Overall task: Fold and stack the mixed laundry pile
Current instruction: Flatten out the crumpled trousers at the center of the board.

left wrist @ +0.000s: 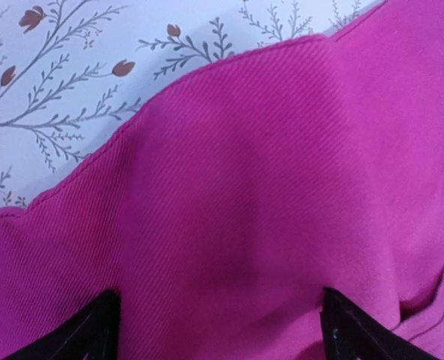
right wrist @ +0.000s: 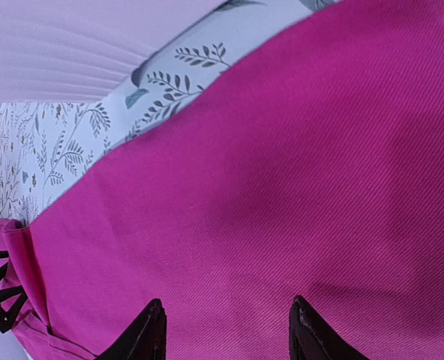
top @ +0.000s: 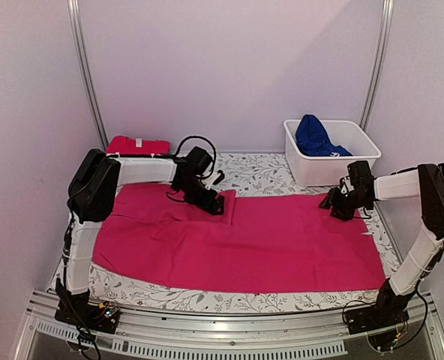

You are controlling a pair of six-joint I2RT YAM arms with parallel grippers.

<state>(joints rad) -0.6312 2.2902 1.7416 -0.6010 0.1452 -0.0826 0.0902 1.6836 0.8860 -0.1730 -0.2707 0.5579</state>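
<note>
From the mixed laundry pile, a large magenta-pink garment (top: 237,240) lies spread flat across the table. A folded red tee (top: 137,145) sits at the back left, and a royal blue garment (top: 316,136) is bunched in the white tub. My left gripper (top: 219,205) is down at the magenta garment's back edge, beside a small turned-over flap. In its wrist view the left gripper (left wrist: 218,306) stands wide open over the magenta cloth (left wrist: 267,187). At the back right edge my right gripper (top: 333,204) is low, and the right gripper (right wrist: 226,304) is open, with flat magenta cloth (right wrist: 297,172) between its tips.
A floral leaf-patterned cloth (top: 259,172) covers the table. The white plastic tub (top: 334,171) stands at the back right, just behind the right gripper. Metal frame posts (top: 87,75) rise at the back corners, and a rail (top: 229,330) runs along the near edge.
</note>
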